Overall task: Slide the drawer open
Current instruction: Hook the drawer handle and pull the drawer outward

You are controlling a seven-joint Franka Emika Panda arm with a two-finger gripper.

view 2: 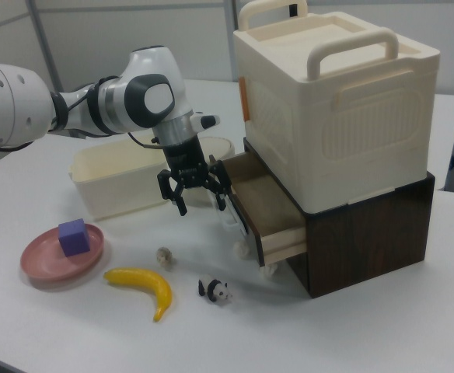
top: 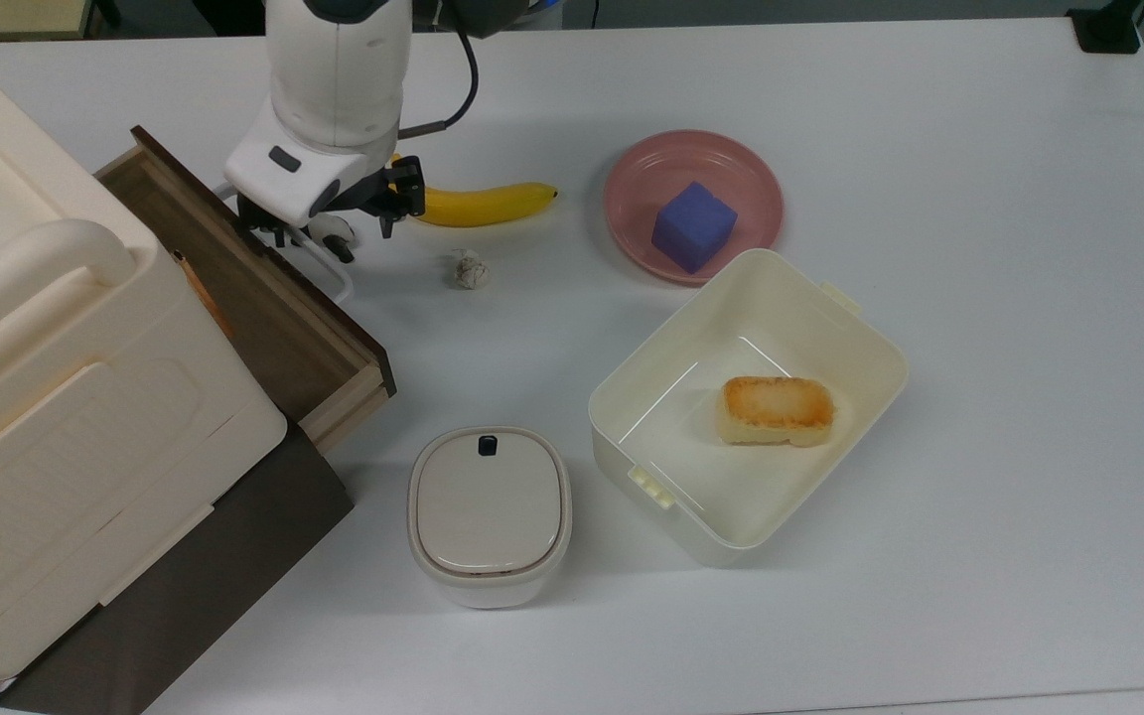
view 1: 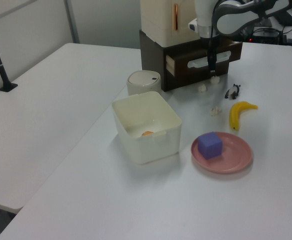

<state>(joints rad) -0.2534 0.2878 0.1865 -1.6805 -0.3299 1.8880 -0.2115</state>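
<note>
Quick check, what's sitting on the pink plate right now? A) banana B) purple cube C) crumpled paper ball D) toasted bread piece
B: the purple cube sits on the pink plate, while the banana and the paper ball lie on the table and the bread piece is inside the open cream container.

One banana (top: 478, 204), one plate (top: 761, 179), one cube (top: 693, 226)

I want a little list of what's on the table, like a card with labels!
drawer: partly pulled out of the dark cabinet, looks empty inside
end effector: at the drawer's white handle
big cream box: on top of the cabinet
banana: lying on the table
pink plate: holds a purple cube
open cream container: holds a piece of toast
</note>
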